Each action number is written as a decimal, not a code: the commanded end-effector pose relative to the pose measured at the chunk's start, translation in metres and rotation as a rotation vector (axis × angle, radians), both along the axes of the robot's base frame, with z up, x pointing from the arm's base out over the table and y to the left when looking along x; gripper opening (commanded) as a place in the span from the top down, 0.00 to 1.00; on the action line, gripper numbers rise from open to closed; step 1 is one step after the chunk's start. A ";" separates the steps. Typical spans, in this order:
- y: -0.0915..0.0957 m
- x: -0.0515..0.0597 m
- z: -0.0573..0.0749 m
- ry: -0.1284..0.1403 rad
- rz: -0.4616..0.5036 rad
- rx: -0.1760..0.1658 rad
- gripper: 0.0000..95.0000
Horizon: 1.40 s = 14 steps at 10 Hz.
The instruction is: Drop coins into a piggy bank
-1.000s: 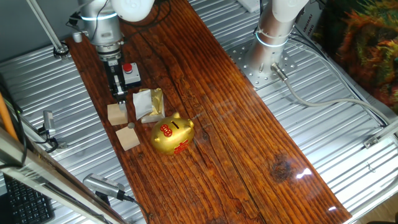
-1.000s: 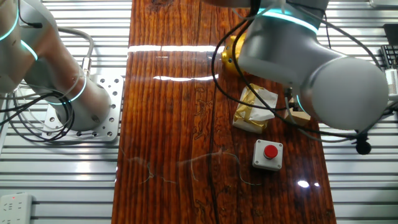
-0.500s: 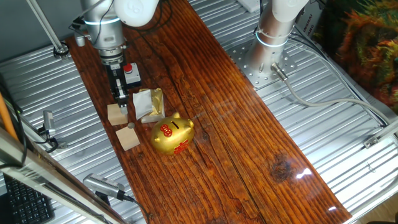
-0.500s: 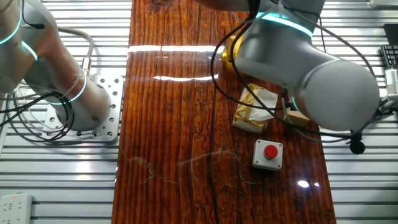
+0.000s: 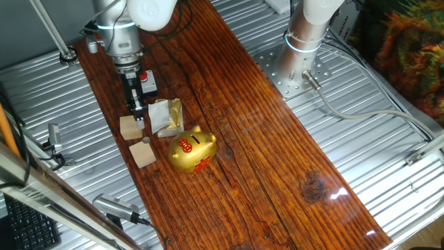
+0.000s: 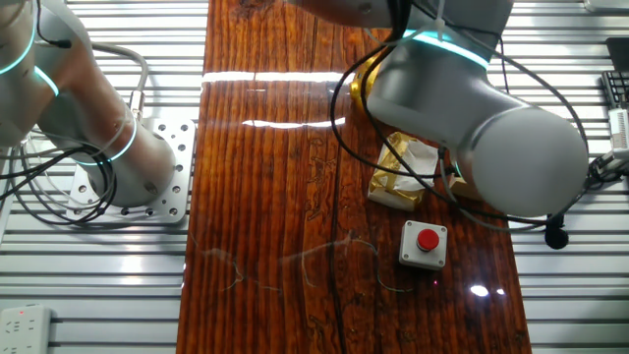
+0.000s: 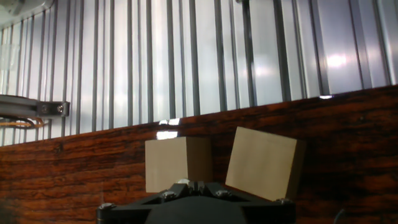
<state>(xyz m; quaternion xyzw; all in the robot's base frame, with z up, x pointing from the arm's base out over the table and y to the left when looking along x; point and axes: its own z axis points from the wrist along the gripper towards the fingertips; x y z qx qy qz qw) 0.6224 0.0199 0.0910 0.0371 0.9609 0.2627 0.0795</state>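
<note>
The gold piggy bank (image 5: 192, 151) with red markings and a dark slot lies on the wooden board, right of two tan cubes. In the other fixed view my arm hides all but its gold edge (image 6: 365, 87). My gripper (image 5: 137, 112) points down at the farther cube (image 5: 130, 128), its tips just above the cube's top. In the hand view the fingers (image 7: 184, 186) are pressed together, with that cube (image 7: 177, 163) right behind them. A coin lies between the two cubes, and I cannot tell if another sits between the fingers.
A second tan cube (image 5: 143, 154) (image 7: 264, 163) lies beside the first. A white-and-gold foil wrapper (image 5: 166, 114) (image 6: 403, 172) sits between the cubes and a red push button (image 5: 145, 80) (image 6: 427, 241). Ribbed metal tabletop (image 5: 361, 139) flanks the board; another arm's base (image 5: 305, 42) stands there.
My wrist has shifted slightly to the right and the fingertips have sunk a little toward the farther cube. The piggy bank, cubes, wrapper and button have not moved.
</note>
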 end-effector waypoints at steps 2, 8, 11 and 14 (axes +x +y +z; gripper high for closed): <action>0.004 0.001 -0.006 -0.001 0.002 0.005 1.00; 0.006 0.001 -0.016 0.000 0.017 0.015 1.00; 0.008 0.001 -0.016 -0.001 0.016 0.015 1.00; 0.014 0.001 -0.018 -0.004 0.010 0.017 1.00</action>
